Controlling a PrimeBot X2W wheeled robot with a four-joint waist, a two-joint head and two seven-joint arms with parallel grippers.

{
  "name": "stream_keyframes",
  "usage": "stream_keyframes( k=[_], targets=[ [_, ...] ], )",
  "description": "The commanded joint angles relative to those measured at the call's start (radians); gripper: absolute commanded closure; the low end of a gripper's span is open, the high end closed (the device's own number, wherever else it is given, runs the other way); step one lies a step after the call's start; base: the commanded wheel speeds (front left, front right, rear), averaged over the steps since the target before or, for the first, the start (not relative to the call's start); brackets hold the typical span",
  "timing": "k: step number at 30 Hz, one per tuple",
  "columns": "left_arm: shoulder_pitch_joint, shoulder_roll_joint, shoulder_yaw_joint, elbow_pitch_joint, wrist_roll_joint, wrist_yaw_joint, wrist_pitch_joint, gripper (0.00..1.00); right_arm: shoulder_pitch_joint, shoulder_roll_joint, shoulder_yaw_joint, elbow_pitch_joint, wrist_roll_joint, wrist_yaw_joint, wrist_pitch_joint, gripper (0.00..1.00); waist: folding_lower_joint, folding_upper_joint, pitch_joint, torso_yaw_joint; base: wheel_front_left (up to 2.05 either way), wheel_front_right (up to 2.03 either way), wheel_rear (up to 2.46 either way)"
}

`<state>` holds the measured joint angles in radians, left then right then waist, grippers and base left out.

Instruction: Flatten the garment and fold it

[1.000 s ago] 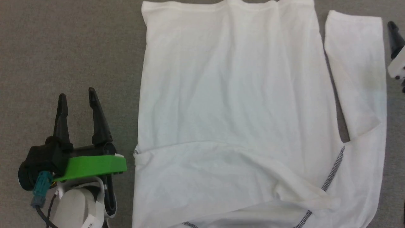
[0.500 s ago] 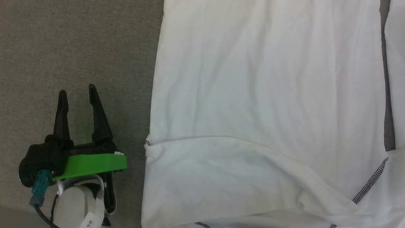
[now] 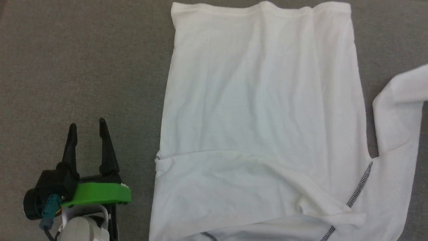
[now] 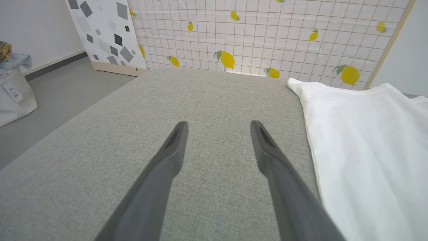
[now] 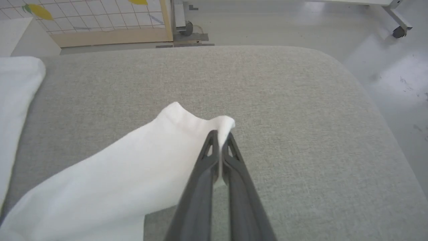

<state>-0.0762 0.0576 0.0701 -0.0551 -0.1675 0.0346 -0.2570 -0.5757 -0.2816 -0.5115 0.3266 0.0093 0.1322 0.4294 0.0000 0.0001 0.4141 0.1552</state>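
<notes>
1. We have the garment (image 3: pixel 260 100) spread on the grey padded surface (image 3: pixel 83 60). The hem is at the far side of the head view and the shoulders are toward us. The torso is mostly flat with light wrinkles
2. On the right gripper (image 5: pixel 221 133) the fingers are pressed together on a corner of the cuff (image 5: pixel 187 117), so we're holding fabric. We can't tell whether the cuff is clear of the surface
3. On the left gripper (image 3: pixel 87 123) the fingers are spread wide with nothing between them. It sits over bare surface to the left of the garment's left edge, not touching it
4. The right sleeve (image 3: pixel 398 110) runs away from us from the shoulder seam with the zigzag stitching (image 3: pixel 359 184). It then bends out to the right toward the held cuff, with a grey gap between sleeve and torso
5. Key relation: the torso lies to the left of the right gripper, and the sleeve's long axis past the bend points away from the torso. We judge the next move is to draw the cuff out to the right, away from the torso. The right arm is the nearer one; the left has the whole torso between it and the sleeve
6. A folded layer (image 3: pixel 234 180) already lies across the near torso, probably the other sleeve folded in
7. Risk: thin fabric pinched only at a corner could slip out, or the pull could drag the shoulder and rumple the torso
</notes>
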Motion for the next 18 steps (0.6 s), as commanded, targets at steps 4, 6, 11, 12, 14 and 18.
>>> stream_keyframes(
  k=[4, 6, 11, 12, 14, 18],
  targets=[
    [0.044, 0.000, 0.004, 0.025, 0.012, -0.018, -0.005, 0.00, 0.143, 0.013, -0.067, -0.146, 0.017, -0.002, 0.015, 1.00, 0.0000, -0.0001, -0.197, -0.111, 0.00, 0.00, 0.00],
    [0.059, 0.000, 0.008, 0.035, 0.013, -0.022, -0.005, 0.00, 0.206, 0.026, -0.094, -0.219, 0.017, -0.002, 0.034, 1.00, 0.0000, -0.0001, -0.225, -0.126, 0.00, 0.00, 0.00],
    [0.094, 0.005, 0.014, 0.053, 0.015, -0.030, -0.005, 0.00, 0.329, 0.066, -0.138, -0.397, 0.034, -0.002, 0.106, 1.00, 0.0000, -0.0001, -0.275, -0.157, 0.00, 0.00, 0.00],
    [0.101, 0.007, 0.014, 0.056, 0.014, -0.033, -0.005, 0.00, 0.349, 0.074, -0.141, -0.436, 0.037, -0.002, 0.122, 1.00, 0.0000, -0.0001, -0.281, -0.162, 0.00, 0.00, 0.00],
    [0.110, 0.012, 0.013, 0.067, 0.013, -0.039, -0.005, 0.00, 0.383, 0.085, -0.138, -0.506, 0.048, -0.002, 0.149, 1.00, 0.0000, -0.0001, -0.290, -0.170, 0.00, 0.00, 0.00],
    [0.119, 0.011, 0.006, 0.073, 0.015, -0.036, -0.005, 0.00, 0.441, 0.103, -0.085, -0.652, 0.088, -0.002, 0.205, 1.00, 0.0000, -0.0001, -0.302, -0.182, 0.00, 0.00, 0.00]
  ],
)
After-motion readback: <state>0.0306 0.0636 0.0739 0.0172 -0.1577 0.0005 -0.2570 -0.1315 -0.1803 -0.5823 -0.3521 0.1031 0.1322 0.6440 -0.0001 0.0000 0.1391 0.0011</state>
